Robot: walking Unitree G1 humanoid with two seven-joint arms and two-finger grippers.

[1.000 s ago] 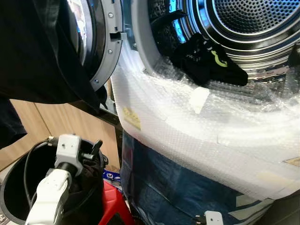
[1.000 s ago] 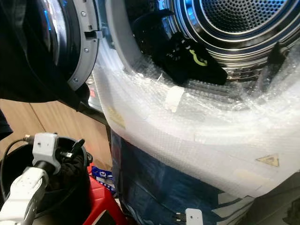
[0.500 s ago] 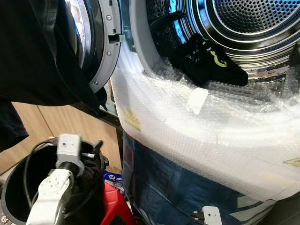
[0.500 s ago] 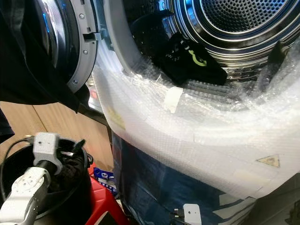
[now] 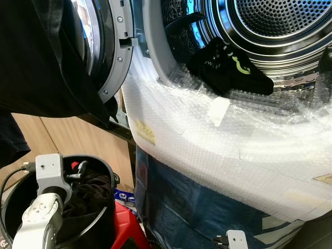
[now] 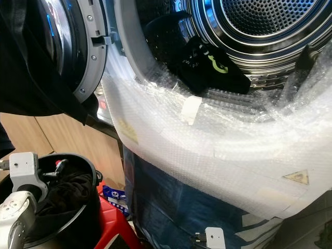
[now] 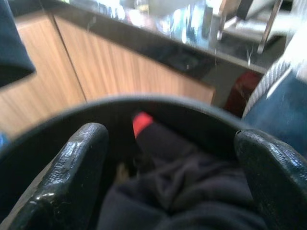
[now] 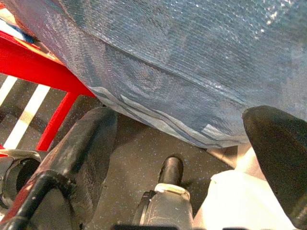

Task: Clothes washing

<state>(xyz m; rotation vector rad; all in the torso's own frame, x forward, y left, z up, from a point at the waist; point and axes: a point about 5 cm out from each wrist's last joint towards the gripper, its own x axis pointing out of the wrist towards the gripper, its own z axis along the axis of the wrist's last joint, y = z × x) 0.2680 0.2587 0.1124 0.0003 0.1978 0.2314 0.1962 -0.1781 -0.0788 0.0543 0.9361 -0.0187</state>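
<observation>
Two fingers of my left gripper point(image 7: 168, 182) wide open, empty, over dark clothes point(image 5: 91, 189) in the black bucket point(image 5: 106, 220), near left; washer drum point(image 5: 270, 31) far right; risk: shallow pinch drops cloth short.

Black bucket point(image 5: 106, 179): lower part cut off by the frame edge, rim blurred in the left wrist view. Dark clothes point(image 5: 93, 189) inside: individual items indistinguishable. Drum point(image 5: 280, 31): upper part cut off.
</observation>
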